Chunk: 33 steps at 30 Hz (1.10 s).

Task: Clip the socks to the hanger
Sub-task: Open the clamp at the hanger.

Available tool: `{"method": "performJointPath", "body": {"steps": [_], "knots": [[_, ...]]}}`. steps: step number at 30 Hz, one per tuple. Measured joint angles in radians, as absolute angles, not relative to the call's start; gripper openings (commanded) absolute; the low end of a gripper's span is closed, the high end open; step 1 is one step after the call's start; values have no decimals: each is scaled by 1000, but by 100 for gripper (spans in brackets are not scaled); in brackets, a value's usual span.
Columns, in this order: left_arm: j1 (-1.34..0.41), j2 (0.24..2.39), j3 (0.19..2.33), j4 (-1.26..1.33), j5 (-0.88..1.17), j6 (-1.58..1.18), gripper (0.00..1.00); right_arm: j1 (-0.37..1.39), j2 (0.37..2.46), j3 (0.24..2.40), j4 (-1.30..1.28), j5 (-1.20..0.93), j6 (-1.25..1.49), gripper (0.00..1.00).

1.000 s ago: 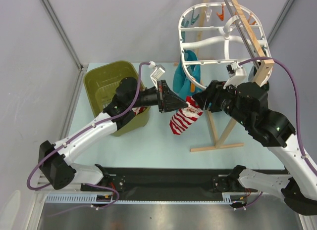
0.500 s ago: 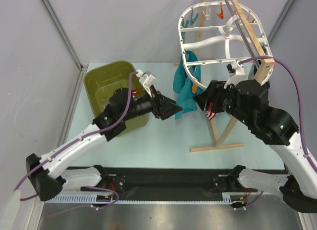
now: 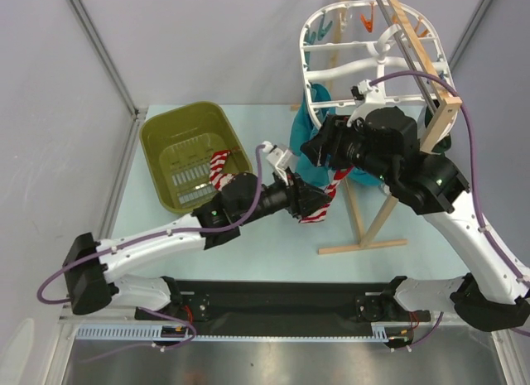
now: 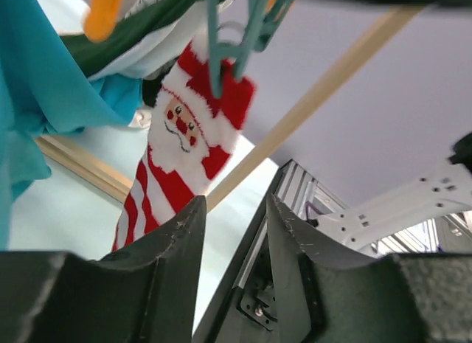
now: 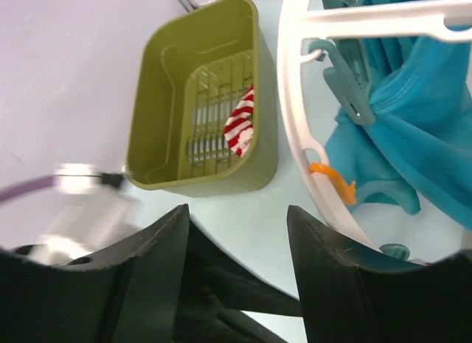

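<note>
My pincer (image 4: pixel 234 210) gapes with nothing between its fingers. Above it, a striped sock (image 4: pixel 184 144) hangs from a teal clip (image 4: pixel 215 55), with a teal cloth (image 4: pixel 44 92) just left of it.

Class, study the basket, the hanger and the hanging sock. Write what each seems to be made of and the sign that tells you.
Basket: likely moulded plastic, matte olive; rigid walls and a slotted floor.
Hanger: apparently plastic, smooth glossy white; thin curved moulded bars.
Hanging sock: soft knit fabric, seemingly fleecy; it drapes limp and carries a red-and-white pattern with a face.
</note>
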<state>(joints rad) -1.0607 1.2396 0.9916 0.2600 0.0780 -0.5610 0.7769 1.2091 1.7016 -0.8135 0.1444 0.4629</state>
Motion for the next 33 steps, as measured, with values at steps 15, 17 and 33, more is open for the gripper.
{"method": "performJointPath", "body": {"steps": [15, 17, 33], "knots": [[-1169, 1435, 1117, 409, 29, -607, 38, 780, 1164, 1909, -897, 106, 470, 54], [-1169, 1481, 1155, 422, 26, -610, 41, 781, 1155, 1909, -916, 105, 469, 54], [-1098, 1657, 1272, 414, -39, -678, 59, 783, 1065, 1899, -1029, 172, 424, 54]]}}
